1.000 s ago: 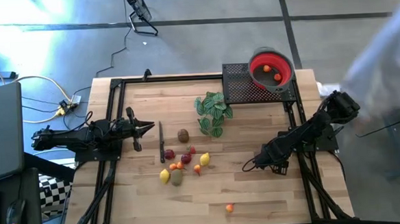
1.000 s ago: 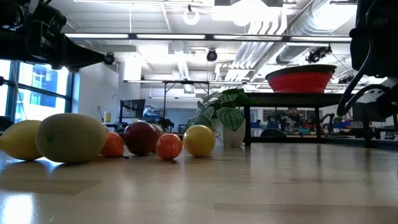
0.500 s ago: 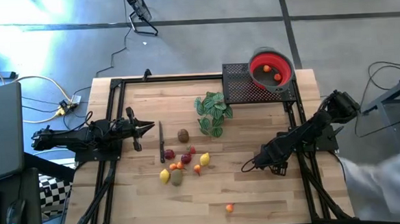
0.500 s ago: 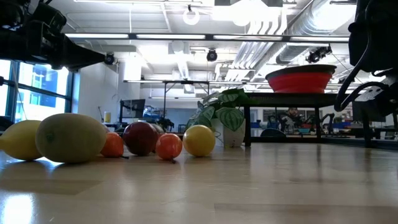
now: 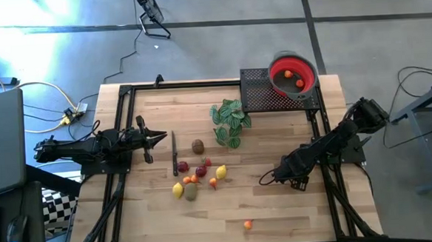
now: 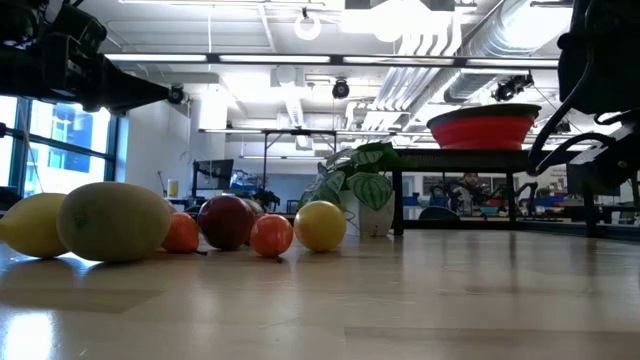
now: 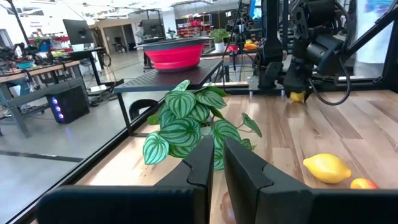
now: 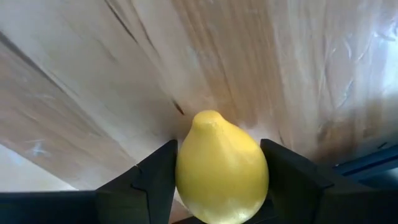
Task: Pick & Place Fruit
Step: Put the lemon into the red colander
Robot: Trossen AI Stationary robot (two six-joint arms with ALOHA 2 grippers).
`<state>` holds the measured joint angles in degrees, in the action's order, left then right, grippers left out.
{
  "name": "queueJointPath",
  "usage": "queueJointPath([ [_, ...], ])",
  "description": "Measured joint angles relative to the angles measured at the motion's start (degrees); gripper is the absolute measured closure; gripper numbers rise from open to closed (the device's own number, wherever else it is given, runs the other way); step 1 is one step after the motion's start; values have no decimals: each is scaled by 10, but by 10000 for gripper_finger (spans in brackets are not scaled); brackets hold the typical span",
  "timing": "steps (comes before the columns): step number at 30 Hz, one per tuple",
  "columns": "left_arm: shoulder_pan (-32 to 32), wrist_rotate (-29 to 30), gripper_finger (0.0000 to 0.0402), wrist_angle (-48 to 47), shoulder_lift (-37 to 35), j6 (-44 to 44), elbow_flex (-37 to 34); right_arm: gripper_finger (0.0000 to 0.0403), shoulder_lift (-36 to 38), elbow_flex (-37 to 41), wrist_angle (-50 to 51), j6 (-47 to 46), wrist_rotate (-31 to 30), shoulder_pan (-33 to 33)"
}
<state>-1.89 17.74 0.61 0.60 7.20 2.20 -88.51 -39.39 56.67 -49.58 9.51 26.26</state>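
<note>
Over the right half of the pale wooden desk [image 5: 295, 213], the right gripper [image 5: 266, 180] is closed on a smooth yellow toy lemon [image 8: 222, 168], one dark finger against each flank. The hold looks secure enough for carrying, with the lemon's pointed tip sticking forward past the fingers. The likely goal is the round red bowl with a grey rim [image 5: 293, 75], which sits raised on a black mesh stand [image 5: 257, 95] at the far right corner and already holds two small orange fruits [image 5: 294, 78].

The other fruit lies in a loose cluster near the desk's middle [image 5: 197, 177]: yellow, red, orange and brown-green pieces close together. A brown one [image 5: 197, 146] lies just left of a green leafy plant sprig [image 5: 229, 120], and a lone orange piece [image 5: 248, 224] lies near the front edge.

The left gripper [image 5: 160, 138] waits at the left side, its fingers drawn together on nothing.

Bare wood lies between the right gripper and the stand, but the bowl's rim is high, so the lemon must rise well clear first.
</note>
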Motion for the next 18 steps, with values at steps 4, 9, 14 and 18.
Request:
queueJointPath([
  [4, 0, 0, 368, 0, 0, 0, 0, 191, 0, -10, -5, -10, -6, 0],
  [9, 0, -1, 368, -1, 0, 0, 0, 196, 13, -23, -5, -39, -25, 0],
  [14, 0, -2, 368, -1, 0, 0, 0, 204, 31, -35, -4, -62, -57, -1],
  [18, 0, -2, 368, -1, 0, 0, 0, 184, 43, -44, -3, -97, -95, -1],
])
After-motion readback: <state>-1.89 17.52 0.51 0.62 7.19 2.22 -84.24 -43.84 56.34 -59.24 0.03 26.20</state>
